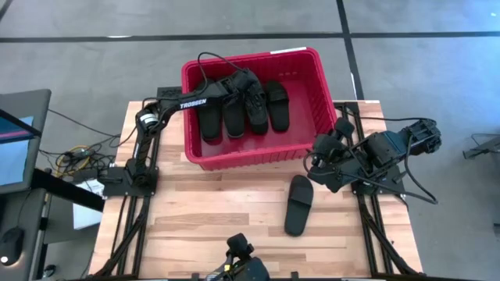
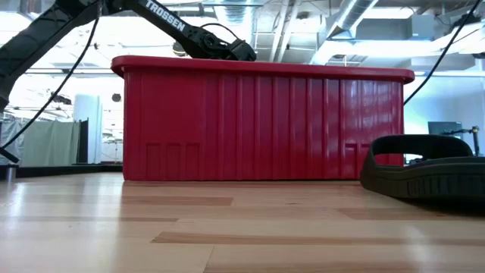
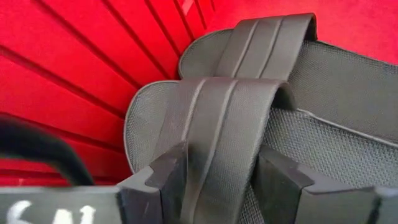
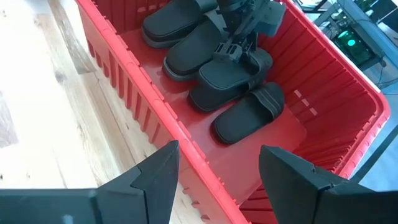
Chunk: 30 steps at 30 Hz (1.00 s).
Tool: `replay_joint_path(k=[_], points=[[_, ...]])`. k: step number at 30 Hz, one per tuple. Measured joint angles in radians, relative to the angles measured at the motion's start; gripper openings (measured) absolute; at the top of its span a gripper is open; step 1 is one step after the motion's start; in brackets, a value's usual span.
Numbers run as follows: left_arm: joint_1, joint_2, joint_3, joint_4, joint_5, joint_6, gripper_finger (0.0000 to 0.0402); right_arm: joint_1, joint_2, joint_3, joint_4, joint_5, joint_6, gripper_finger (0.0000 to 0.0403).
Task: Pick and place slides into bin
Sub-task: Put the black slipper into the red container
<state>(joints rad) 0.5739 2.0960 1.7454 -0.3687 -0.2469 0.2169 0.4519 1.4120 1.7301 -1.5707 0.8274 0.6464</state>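
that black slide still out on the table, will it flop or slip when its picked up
The slide looks rubbery with a thick sole, so it probably bends a little rather than flopping. Its raised strap offers a likely secure hold. Lying flat, it should not roll.

Bin: red, ribbed, standing upright at the counter's far side.
Slides in bin: four dark ones lying side by side.
Loose slide: black, lying strap-up just before the bin.
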Motion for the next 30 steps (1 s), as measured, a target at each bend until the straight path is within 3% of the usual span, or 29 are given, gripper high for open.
replay_joint_path(k=[13, 30], points=[[0.007, 0.0, 0.0, -0.001, 0.03, -0.055, 0.0151, 0.0, 0.0, 0.0, 0.0, -0.019, 0.0, 0.0207], [0.002, 0.0, 0.0, 0.041, 0.03, 0.012, 0.0151, 0.0, 0.0, 0.0, 0.0, -0.019, 0.0, 0.0207]])
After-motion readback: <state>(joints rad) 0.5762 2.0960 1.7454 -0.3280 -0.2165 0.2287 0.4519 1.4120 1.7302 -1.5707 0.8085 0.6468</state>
